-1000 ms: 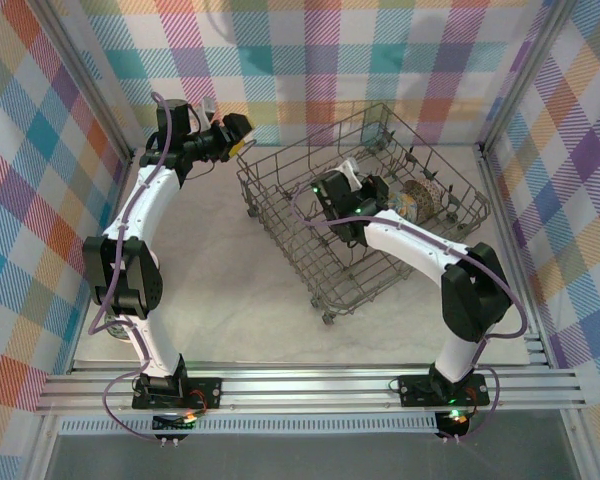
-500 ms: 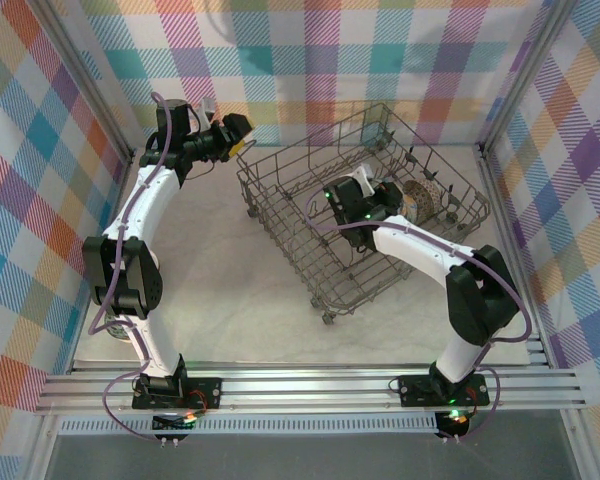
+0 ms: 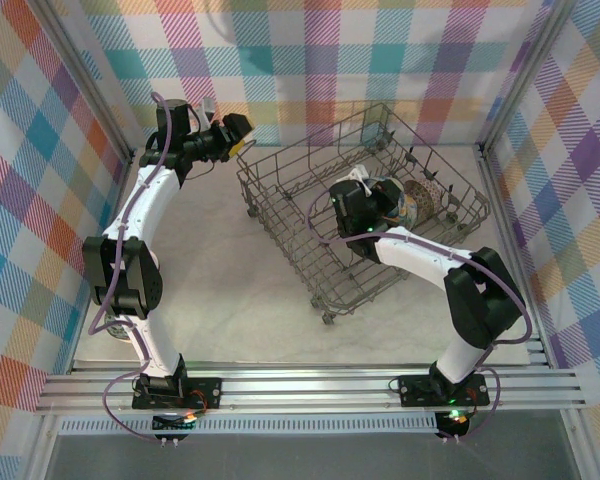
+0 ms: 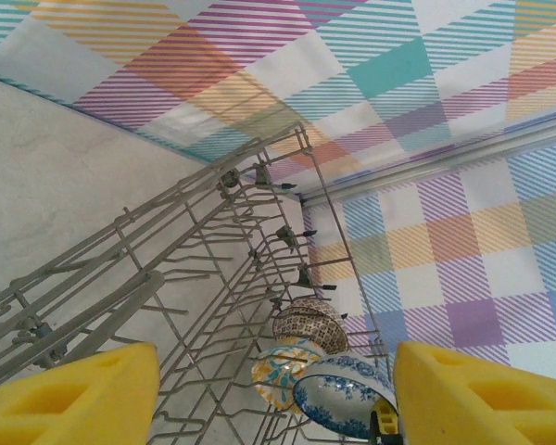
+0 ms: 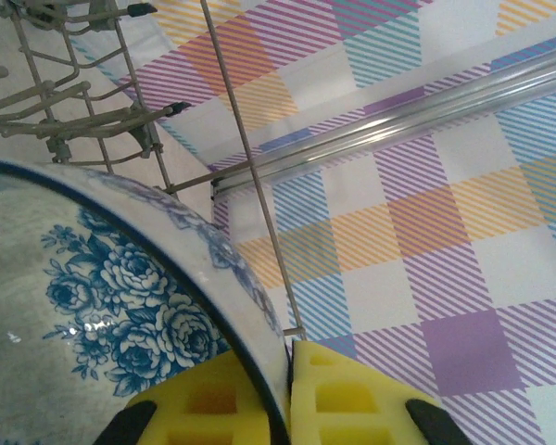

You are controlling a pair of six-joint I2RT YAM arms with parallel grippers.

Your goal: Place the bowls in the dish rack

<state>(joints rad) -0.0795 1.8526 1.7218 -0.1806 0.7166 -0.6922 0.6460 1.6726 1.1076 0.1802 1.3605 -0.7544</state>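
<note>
The dish rack point(image 3: 280, 238) lay beneath my right gripper point(image 3: 372, 196) and off to the right of my left gripper point(image 3: 242, 128). The left one hung near the rack's far corner, its yellow fingers point(image 4: 74, 399) spread apart with nothing between them. My right gripper was clenched on the rim of a blue-and-white floral bowl point(image 5: 93, 297), one pad point(image 5: 343, 399) outside the rim and the other inside, and held it on edge inside the rack's wires. Just beyond that grip, a brown-patterned bowl point(image 4: 306, 323) and a yellow-flowered bowl point(image 4: 280, 373) leaned on edge among the tines.
</note>
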